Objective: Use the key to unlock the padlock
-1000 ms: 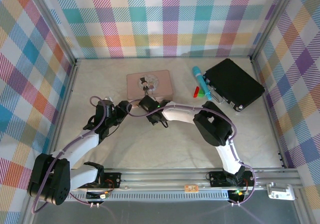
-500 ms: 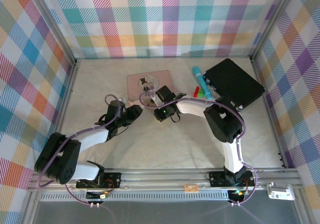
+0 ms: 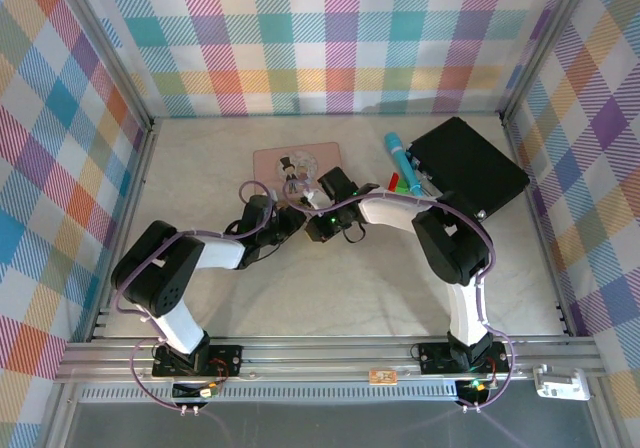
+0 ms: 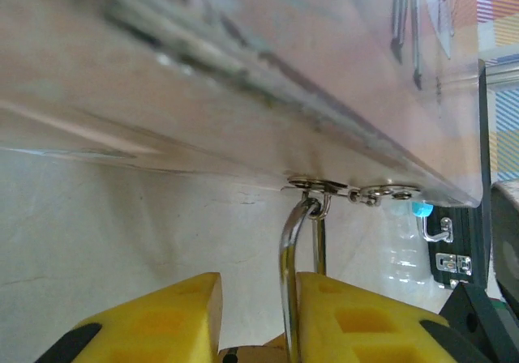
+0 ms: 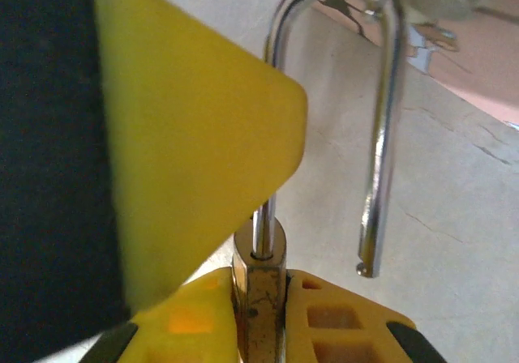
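In the right wrist view my right gripper [image 5: 259, 275] is shut on the brass padlock [image 5: 259, 306], gripping its narrow body. The padlock's silver shackle [image 5: 381, 136] stands open, its free leg out of the body, and its bend hooks through the latch of the pink tin [image 3: 300, 156]. In the left wrist view my left gripper [image 4: 258, 286] straddles the shackle [image 4: 285, 266], which lies against the right finger [image 4: 365, 322] with a gap on the other side. From above, both grippers meet just below the tin: left gripper [image 3: 287, 218], right gripper [image 3: 322, 200]. The key is hidden.
A teal cylinder [image 3: 397, 156], a red piece [image 3: 392, 181] and a green piece [image 3: 405, 184] lie right of the tin. A black case [image 3: 468, 168] sits at the back right. Plaid walls close in the table on three sides.
The left gripper has swung right, up to the padlock. The right gripper has stayed by the tin with the padlock.
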